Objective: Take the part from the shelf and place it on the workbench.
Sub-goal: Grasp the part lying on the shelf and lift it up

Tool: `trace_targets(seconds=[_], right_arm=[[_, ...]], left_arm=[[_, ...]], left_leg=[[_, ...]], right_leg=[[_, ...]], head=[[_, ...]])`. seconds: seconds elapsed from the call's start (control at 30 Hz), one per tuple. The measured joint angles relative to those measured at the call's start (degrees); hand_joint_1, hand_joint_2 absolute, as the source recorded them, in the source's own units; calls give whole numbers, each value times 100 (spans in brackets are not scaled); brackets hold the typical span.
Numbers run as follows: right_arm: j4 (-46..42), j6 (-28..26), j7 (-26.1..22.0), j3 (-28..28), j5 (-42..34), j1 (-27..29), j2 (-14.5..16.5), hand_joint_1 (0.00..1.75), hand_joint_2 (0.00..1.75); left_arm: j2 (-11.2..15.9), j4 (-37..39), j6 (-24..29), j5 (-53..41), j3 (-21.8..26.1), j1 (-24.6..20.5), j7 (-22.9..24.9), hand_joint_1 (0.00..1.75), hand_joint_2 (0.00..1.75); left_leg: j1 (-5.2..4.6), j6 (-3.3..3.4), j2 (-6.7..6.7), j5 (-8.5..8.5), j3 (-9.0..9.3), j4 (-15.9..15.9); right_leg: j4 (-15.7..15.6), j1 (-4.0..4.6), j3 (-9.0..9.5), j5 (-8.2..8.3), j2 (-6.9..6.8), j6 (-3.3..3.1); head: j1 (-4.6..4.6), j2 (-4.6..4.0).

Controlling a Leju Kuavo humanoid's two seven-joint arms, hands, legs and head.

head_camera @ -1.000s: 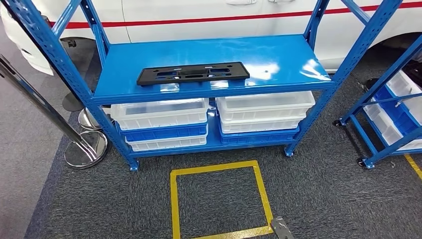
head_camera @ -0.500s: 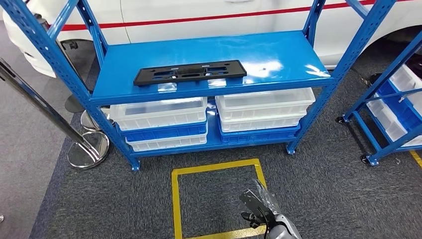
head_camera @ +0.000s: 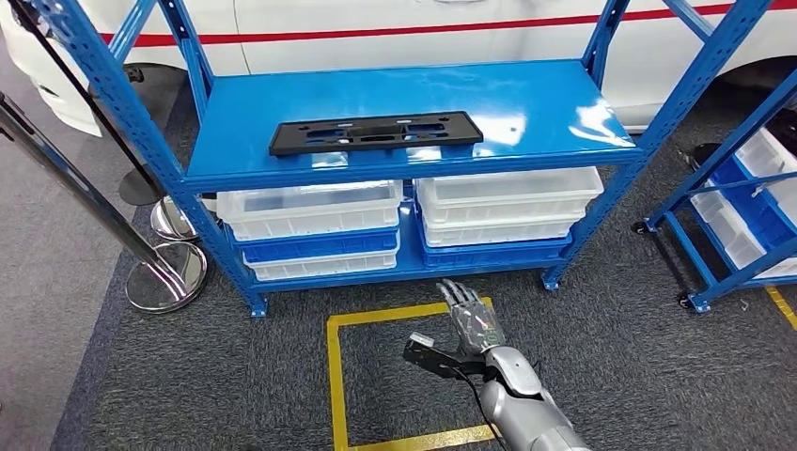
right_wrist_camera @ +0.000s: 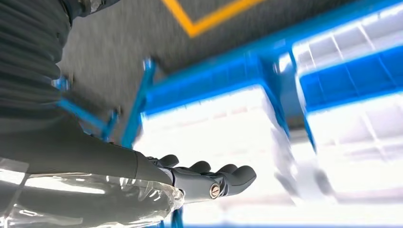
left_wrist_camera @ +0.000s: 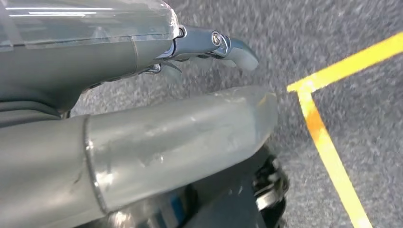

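Part [head_camera: 376, 132]: a flat black slotted plate lay lengthwise on the top board of the blue shelf [head_camera: 526, 103], near that board's front edge, well apart from both hands and untouched. The right hand [head_camera: 467, 315] was raised over the grey carpet [head_camera: 611, 357], ahead of and below the part, its fingers [head_camera: 458, 294] straight and spread, its thumb out to the side, and nothing in it. In the right wrist view the same hand [right_wrist_camera: 204, 178] showed empty, its fingers [right_wrist_camera: 237, 176] extended side by side towards the white bins [right_wrist_camera: 214, 128]. Beyond the right hand, on the shelf's lower level, stood stacked white and blue bins [head_camera: 315, 230] in two columns. Directly beneath the right hand ran the far edge of a yellow taped square [head_camera: 334, 385] on the carpet. The left hand [left_wrist_camera: 180, 114] hung low over the carpet beside a corner of yellow tape [left_wrist_camera: 328, 147]; one finger [left_wrist_camera: 223, 45] lay nearly straight, yet the blurred close view left its opening impossible to tell. Chrome stanchion bases [head_camera: 169, 277] stood far off to the left of the right hand, a second blue rack [head_camera: 742, 225] off to its right, and a white car body [head_camera: 404, 28] behind the shelf.
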Motion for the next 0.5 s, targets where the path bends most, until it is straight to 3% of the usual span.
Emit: trace_targets(seconds=[0.1, 0.13, 0.17, 0.2, 0.27, 0.3, 0.37, 0.5], right_arm=[[-161, -130, 354, 365, 248, -98, -69, 0, 175], [-215, -171, 481, 503, 338, -119, -96, 0, 175], [-270, -209, 599, 641, 426, -141, -125, 0, 175], [-332, -253, 724, 781, 518, -168, -154, 0, 175], [-474, -357, 979, 1048, 710, -247, -209, 0, 175], [-546, -413, 1105, 1159, 805, -288, -229, 0, 175], [-677, -518, 1350, 1324, 991, -336, -254, 0, 175], [-981, -704, 1915, 1662, 1383, -392, -315, 0, 175]], left_arm=[[-3, 0, -8, -90, 3, -65, -4, 0, 0], [-5, 1, -11, -120, 4, -80, -5, 0, 0], [-8, 1, -14, -153, 6, -92, -6, 0, 0], [-9, 2, -17, -187, 7, -102, -8, 0, 0], [-21, 2, -29, -254, 8, -130, -15, 0, 0], [-29, 2, -36, -287, 8, -151, -19, 0, 0], [-43, 2, -45, -350, 8, -190, -27, 0, 0], [-43, 2, -57, -487, 8, -242, -45, 0, 0]], left_leg=[[-34, 77, 8, 19, -9, -16], [-54, 87, 7, 18, -12, -13], [-75, 97, 5, 16, -11, -9], [-96, 103, 3, 13, -7, -3], [-127, 104, 1, 6, 2, 5], [-143, 95, 3, 1, -4, 12], [-152, 60, 9, -5, -22, 16], [-144, -67, 4, -107, -80, 143]], right_leg=[[1031, 23, -508, -487, -9, -10], [1294, 36, -644, -548, -9, -22], [1354, 53, -684, -494, -9, -46], [1197, 71, -616, -344, -9, -83], [462, 130, -267, 33, -12, -195], [126, 156, -115, 142, -17, -234], [-186, 189, 14, 184, -23, -270], [-283, 146, 53, 222, -13, -327]], head=[[1, 0], [2, 0], [2, 0], [2, 0], [1, 0], [1, 0], [0, 0], [-1, 0]])
